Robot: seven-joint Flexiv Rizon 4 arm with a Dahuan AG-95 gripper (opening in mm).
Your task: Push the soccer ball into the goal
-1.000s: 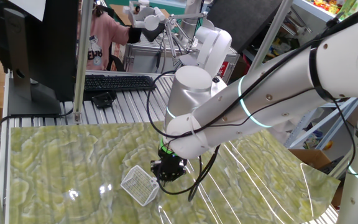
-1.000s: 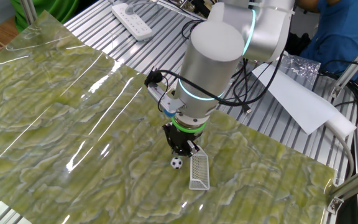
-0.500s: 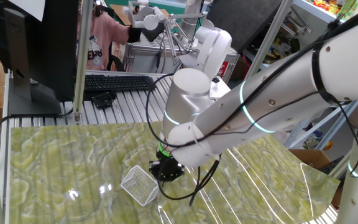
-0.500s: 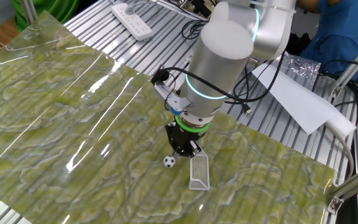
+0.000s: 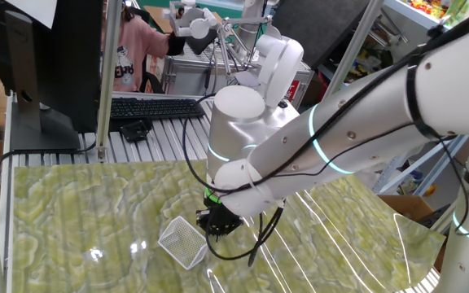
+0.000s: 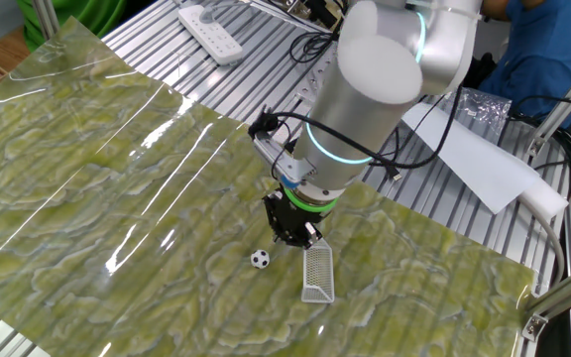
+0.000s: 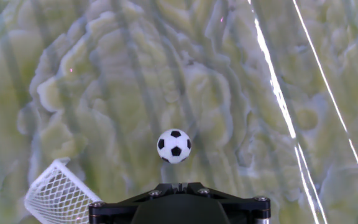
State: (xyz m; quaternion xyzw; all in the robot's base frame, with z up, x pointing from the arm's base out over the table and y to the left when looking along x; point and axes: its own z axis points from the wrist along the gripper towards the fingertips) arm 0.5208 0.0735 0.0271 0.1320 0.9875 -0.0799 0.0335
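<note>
The soccer ball (image 6: 259, 259) is tiny, white with black patches, and lies on the green marbled mat. It sits to the left of the goal (image 6: 316, 274), a small white mesh net, with a gap between them. My gripper (image 6: 292, 234) hangs just above the mat, behind the ball and beside the goal. In the hand view the ball (image 7: 174, 146) lies just ahead of my fingertips (image 7: 179, 185), and the goal (image 7: 61, 196) is at the lower left. The jaws are together, holding nothing. In one fixed view the goal (image 5: 183, 241) is left of my gripper (image 5: 218, 225); the ball is hidden there.
The green marbled mat (image 6: 87, 178) covers the ribbed metal table. A power strip (image 6: 209, 33) and white paper (image 6: 474, 159) lie beyond the mat. A keyboard (image 5: 155, 107) and a monitor (image 5: 47, 57) stand at the table's back.
The ball has rolled away from the goal, leftward along the mat in the other fixed view. The arm's upper body has swung a little; the gripper stayed almost in place.
</note>
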